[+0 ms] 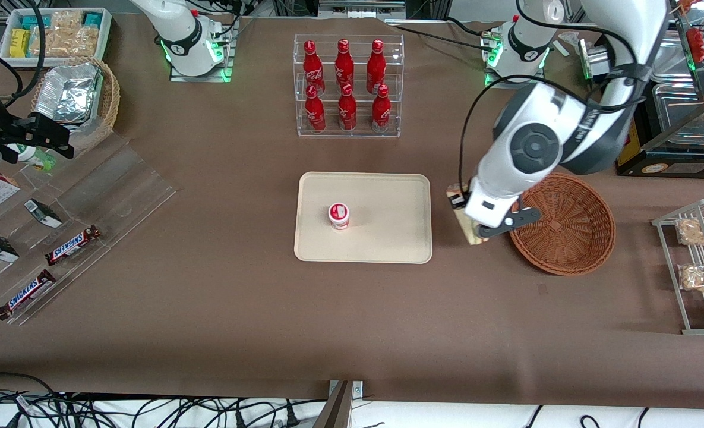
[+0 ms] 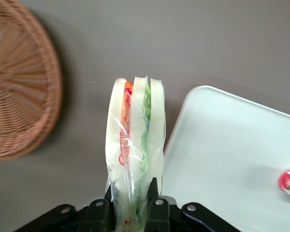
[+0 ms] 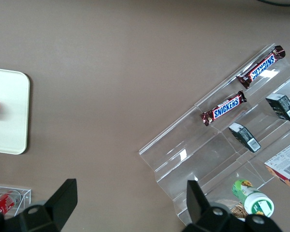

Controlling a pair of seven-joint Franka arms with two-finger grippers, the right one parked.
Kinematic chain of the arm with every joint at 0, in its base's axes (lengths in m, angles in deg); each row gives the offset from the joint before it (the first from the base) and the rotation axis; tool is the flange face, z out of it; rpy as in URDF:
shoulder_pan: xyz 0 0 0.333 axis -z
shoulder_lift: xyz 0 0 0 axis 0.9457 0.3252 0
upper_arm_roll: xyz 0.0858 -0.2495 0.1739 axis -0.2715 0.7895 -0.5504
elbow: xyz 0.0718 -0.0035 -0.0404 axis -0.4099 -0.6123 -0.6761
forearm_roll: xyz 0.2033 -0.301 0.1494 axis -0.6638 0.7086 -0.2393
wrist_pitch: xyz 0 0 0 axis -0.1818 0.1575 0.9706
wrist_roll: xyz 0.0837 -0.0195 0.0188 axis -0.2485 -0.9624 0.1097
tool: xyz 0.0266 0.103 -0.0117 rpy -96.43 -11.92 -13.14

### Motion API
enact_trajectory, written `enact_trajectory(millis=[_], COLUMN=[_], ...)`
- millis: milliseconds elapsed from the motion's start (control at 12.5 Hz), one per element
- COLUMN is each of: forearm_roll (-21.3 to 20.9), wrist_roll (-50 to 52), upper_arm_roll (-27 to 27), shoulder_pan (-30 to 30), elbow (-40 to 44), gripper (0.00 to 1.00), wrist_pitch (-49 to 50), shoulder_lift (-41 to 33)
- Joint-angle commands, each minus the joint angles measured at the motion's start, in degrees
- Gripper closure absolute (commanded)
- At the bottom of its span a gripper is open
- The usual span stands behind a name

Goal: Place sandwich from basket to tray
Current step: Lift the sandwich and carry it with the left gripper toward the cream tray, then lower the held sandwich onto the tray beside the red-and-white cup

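Note:
My left gripper [image 1: 472, 229] hangs above the table between the basket [image 1: 565, 232] and the tray [image 1: 363, 217], shut on the sandwich [image 1: 463, 221]. In the left wrist view the clear-wrapped sandwich [image 2: 135, 140] stands upright between the black fingers [image 2: 153, 193], its green and pink-red filling showing along the cut edge. The reddish-brown woven basket [image 2: 19, 96] holds nothing that I can see. The cream tray's corner [image 2: 222, 145] lies just beside the sandwich. A small red-and-white cup [image 1: 338, 215] stands on the tray.
A clear rack of red bottles [image 1: 347, 86] stands farther from the front camera than the tray. A wire rack of snack packs [image 1: 699, 261] sits at the working arm's end. Clear stepped shelves with Snickers bars [image 1: 72, 245] and a tan foil-pack basket [image 1: 78, 101] lie toward the parked arm's end.

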Motion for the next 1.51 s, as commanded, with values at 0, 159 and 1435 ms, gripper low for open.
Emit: enact_trajectory(millis=[0,159,1435], forearm_roll=[-5.25,-11.12,-9.84], wrist_roll=[3.00,10.27,14.44], upper_arm_roll=[0.01,0.01,0.10], shoulder_pan=[4.92,8.97,16.46], elbow=[0.45,0.45,9.77], gripper=[0.74,0.74,0.74], wrist_pitch=[-4.77,-6.82,5.57], shoulder_lift=[2.98,6.05,15.64])
